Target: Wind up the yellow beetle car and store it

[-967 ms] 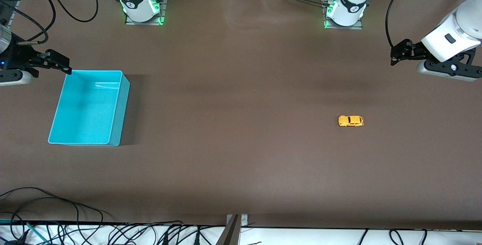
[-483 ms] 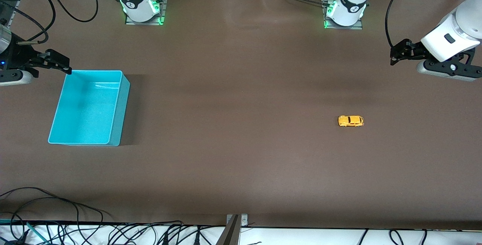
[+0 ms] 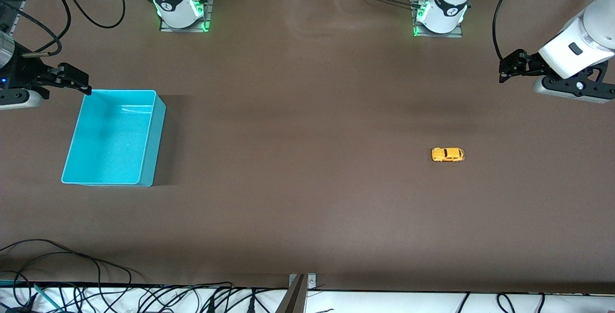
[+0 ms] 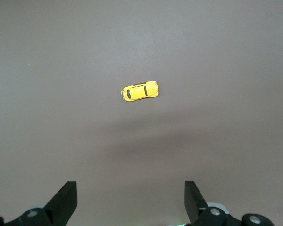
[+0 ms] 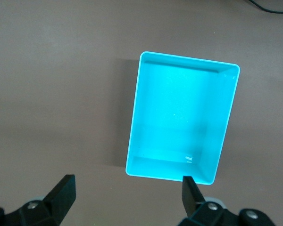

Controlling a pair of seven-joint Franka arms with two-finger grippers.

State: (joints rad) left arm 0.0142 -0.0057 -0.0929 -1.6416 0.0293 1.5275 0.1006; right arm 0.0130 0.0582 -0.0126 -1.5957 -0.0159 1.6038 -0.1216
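The yellow beetle car stands on its wheels on the brown table toward the left arm's end; it also shows in the left wrist view. My left gripper is open and empty, up in the air above the table near that end; in its wrist view the car lies well ahead of the fingers. The turquoise bin stands empty at the right arm's end and shows in the right wrist view. My right gripper is open and empty, in the air by the bin's corner, seen also in its wrist view.
The two arm bases stand along the table's edge farthest from the front camera. Loose cables lie at the edge nearest the front camera. A metal bracket sits at the middle of that edge.
The left arm has shifted very slightly. The car, the bin and the right arm have not moved.
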